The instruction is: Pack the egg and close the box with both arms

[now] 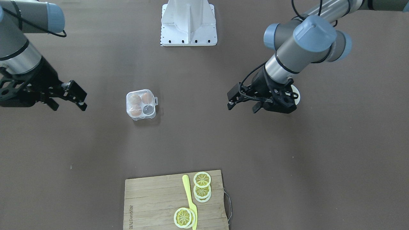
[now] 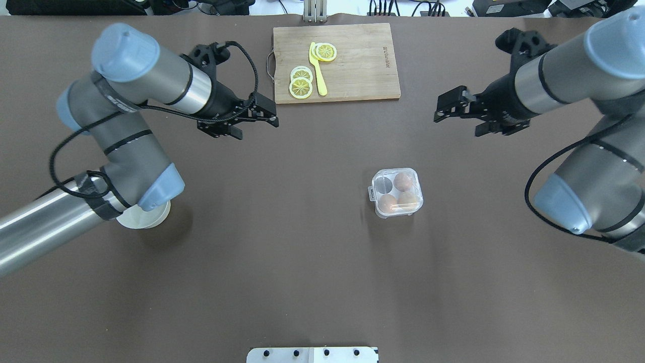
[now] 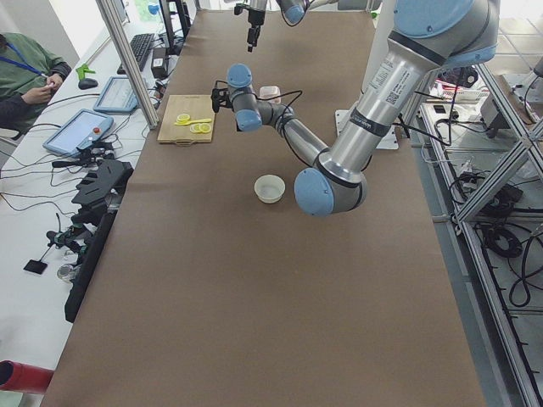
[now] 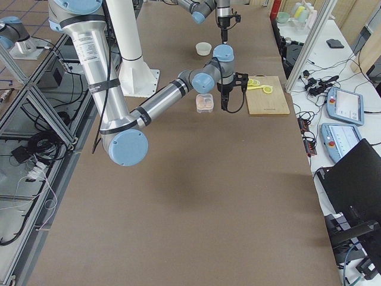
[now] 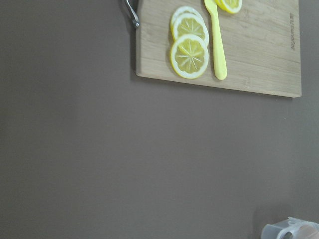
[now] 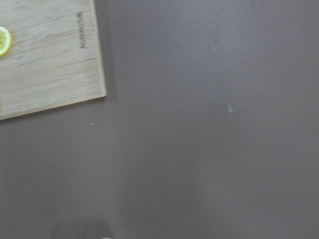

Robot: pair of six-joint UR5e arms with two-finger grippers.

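The clear plastic box (image 2: 396,193) sits on the brown table right of centre, its lid down over the cells and its tab on the side toward the left arm. Three light-brown eggs lie inside; one egg (image 2: 403,180) is beside the single empty cell. In the front-facing view the box (image 1: 141,103) is left of centre. A corner of it shows in the left wrist view (image 5: 291,230). My left gripper (image 2: 256,126) is open and empty, well left of the box. My right gripper (image 2: 456,126) is open and empty, beyond the box to its right.
A wooden cutting board (image 2: 352,70) with lemon slices (image 2: 301,83) and a yellow knife (image 2: 317,68) lies at the far edge. A white bowl (image 2: 146,218) is partly hidden under my left arm. The white pedestal (image 1: 189,24) stands at the robot's side.
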